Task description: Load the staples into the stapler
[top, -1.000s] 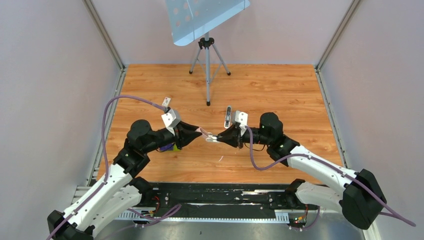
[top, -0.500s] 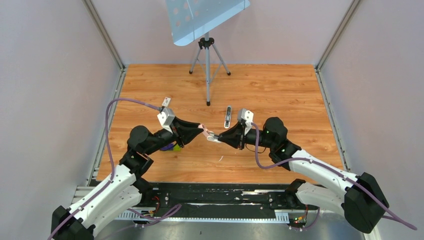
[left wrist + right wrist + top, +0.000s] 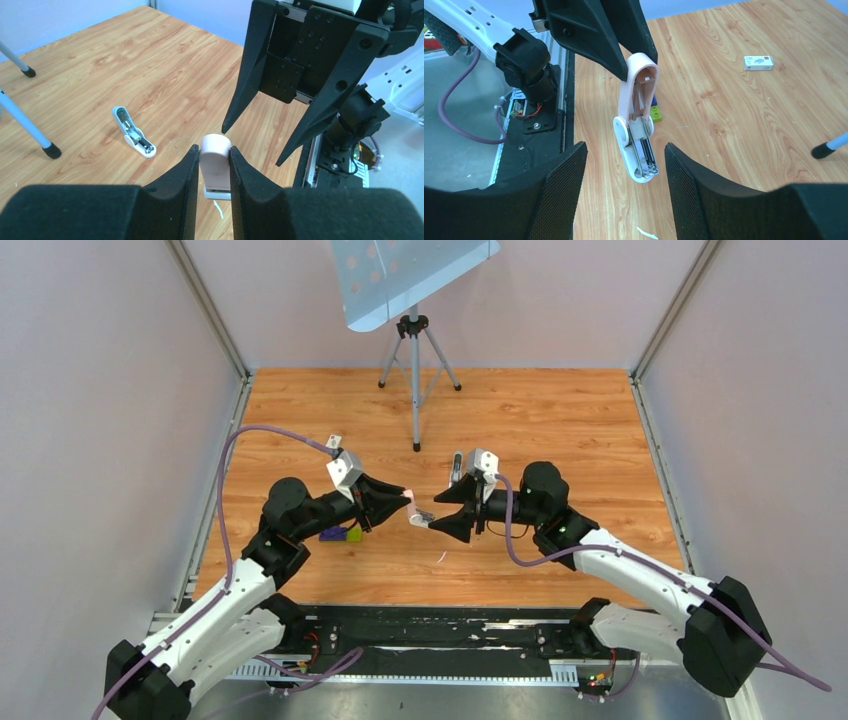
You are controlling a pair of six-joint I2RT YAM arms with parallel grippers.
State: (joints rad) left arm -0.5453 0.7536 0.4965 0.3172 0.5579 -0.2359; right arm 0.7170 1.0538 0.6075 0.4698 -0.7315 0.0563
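My left gripper [image 3: 405, 502] [image 3: 213, 150] is shut on the pink end of the stapler [image 3: 415, 508] [image 3: 215, 161], holding it above the table. In the right wrist view the stapler [image 3: 640, 120] hangs hinged open, its white base and metal rail pointing at the camera. The right gripper [image 3: 434, 512] [image 3: 625, 146] stands open on either side of that white end, not touching it. Whether staples sit in the rail I cannot tell. A thin white sliver [image 3: 646, 233] [image 3: 441, 558] lies on the wood below.
A small pale blue and white stapler-like piece [image 3: 132, 132] [image 3: 456, 470] lies behind the right gripper. A purple-and-green block [image 3: 342, 534] [image 3: 655, 111] sits under the left arm, a white labelled box [image 3: 758, 62] [image 3: 333, 442] beyond it. A tripod [image 3: 415, 370] stands at the back.
The right gripper has opened and let go of the stapler's white end. The left gripper still holds the pink end.
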